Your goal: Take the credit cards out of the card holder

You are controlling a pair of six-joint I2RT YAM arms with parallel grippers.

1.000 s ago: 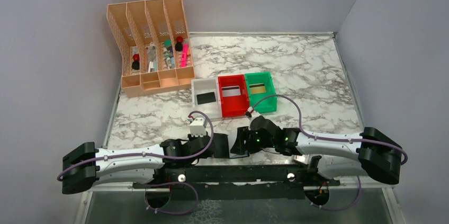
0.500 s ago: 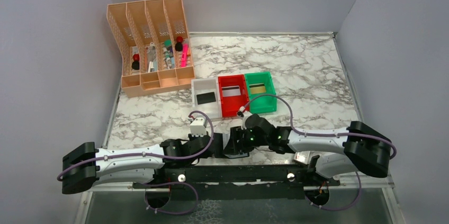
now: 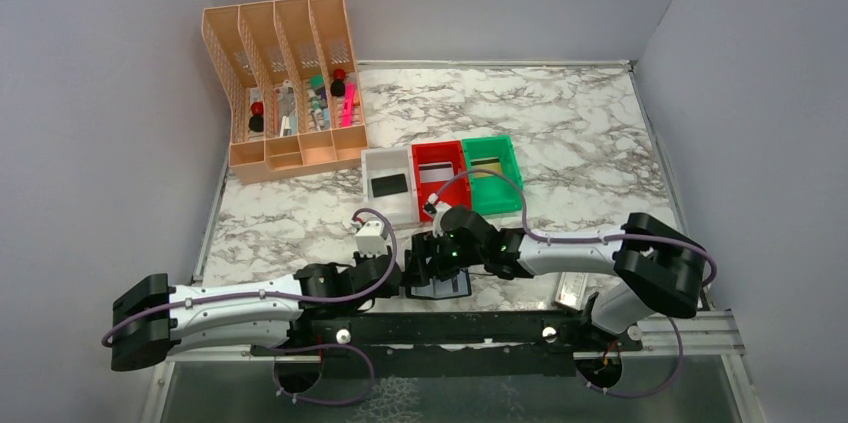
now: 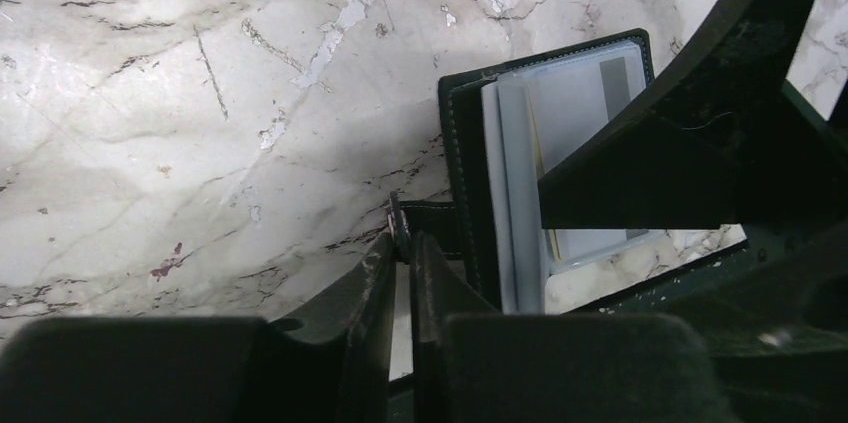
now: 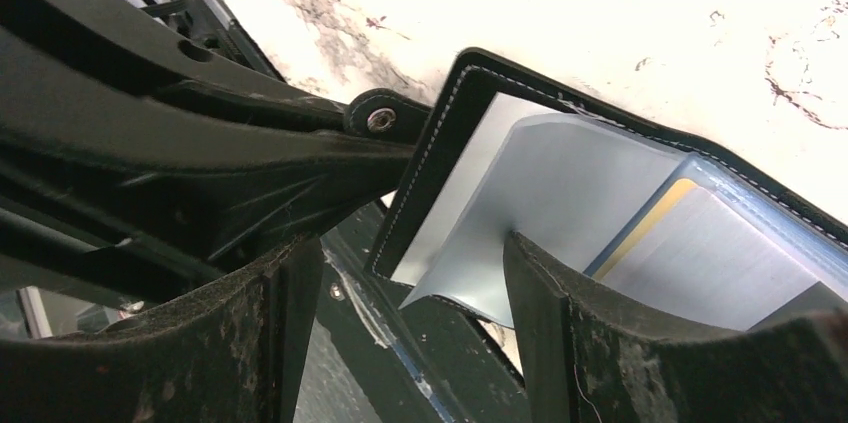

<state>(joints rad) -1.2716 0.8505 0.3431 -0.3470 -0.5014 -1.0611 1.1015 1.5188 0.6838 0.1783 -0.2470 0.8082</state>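
Observation:
The card holder [image 3: 442, 288] lies open near the table's front edge, its blue-grey see-through pockets [image 5: 560, 183] fanned up. A yellowish credit card [image 5: 645, 223] and a grey one [image 4: 600, 93] sit in the pockets. My left gripper [image 4: 405, 235] is shut on the holder's small black tab [image 5: 380, 120]. My right gripper [image 5: 400, 253] is open over the holder's corner. One of its fingertips [image 5: 520, 248] presses on a pocket leaf and the other hangs past the holder's edge. Three more credit cards lie in bins: black [image 3: 388, 184], whitish [image 3: 440, 175], gold [image 3: 487, 168].
White [image 3: 372, 205], red [image 3: 447, 211] and green [image 3: 510, 205] bins stand in a row mid-table. A peach desk organiser [image 3: 285, 158] with pens fills the back left. A small whitish case with a red mark [image 3: 570, 290] lies by the right arm's base. The black frame rail [image 3: 440, 328] runs just below the holder.
My right arm has swung left and its open jaws now reach into the card holder, which lies spread open. The left gripper has shifted slightly left and up, still at the tab.

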